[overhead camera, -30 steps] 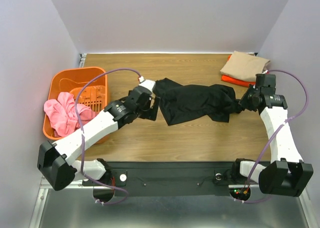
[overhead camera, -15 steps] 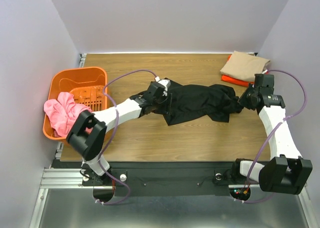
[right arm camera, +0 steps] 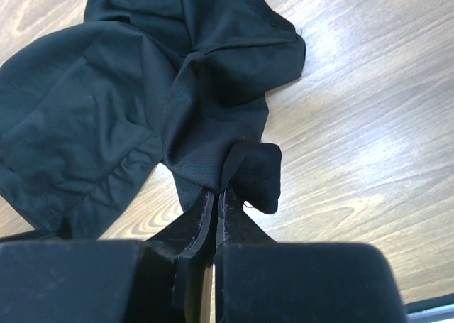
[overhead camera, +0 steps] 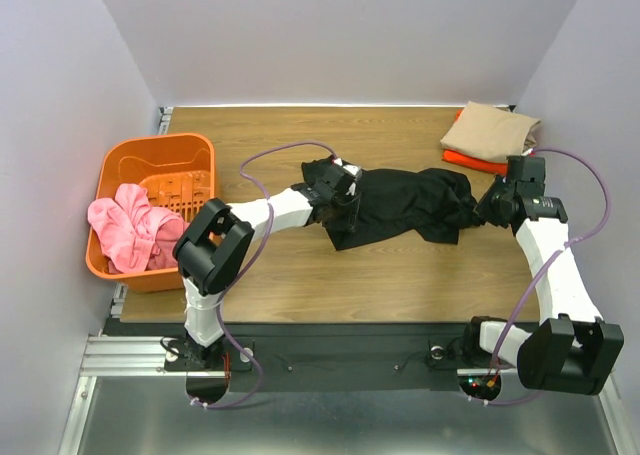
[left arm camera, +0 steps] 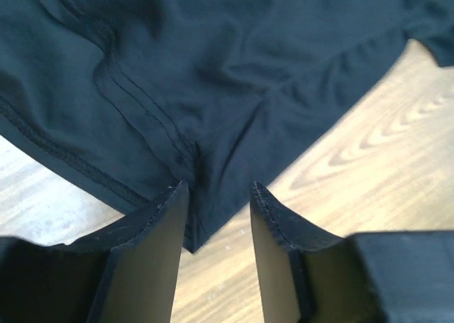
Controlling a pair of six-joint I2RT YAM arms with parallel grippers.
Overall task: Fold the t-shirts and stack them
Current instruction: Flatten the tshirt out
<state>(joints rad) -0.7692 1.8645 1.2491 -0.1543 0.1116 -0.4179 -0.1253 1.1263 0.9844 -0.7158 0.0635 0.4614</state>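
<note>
One garment, the black t-shirt (overhead camera: 400,205), lies rumpled across the middle of the table (overhead camera: 400,285), stretched between both arms. It looks light, limp and thin (it will likely sag and bunch wherever unsupported), so seamed hems and corners seem the best places to pinch. The right gripper (right arm camera: 215,195) is clamped on a fold of its edge; the left gripper (left arm camera: 216,195) has its fingers partly apart, astride a hem corner, not yet pinching it.
</note>
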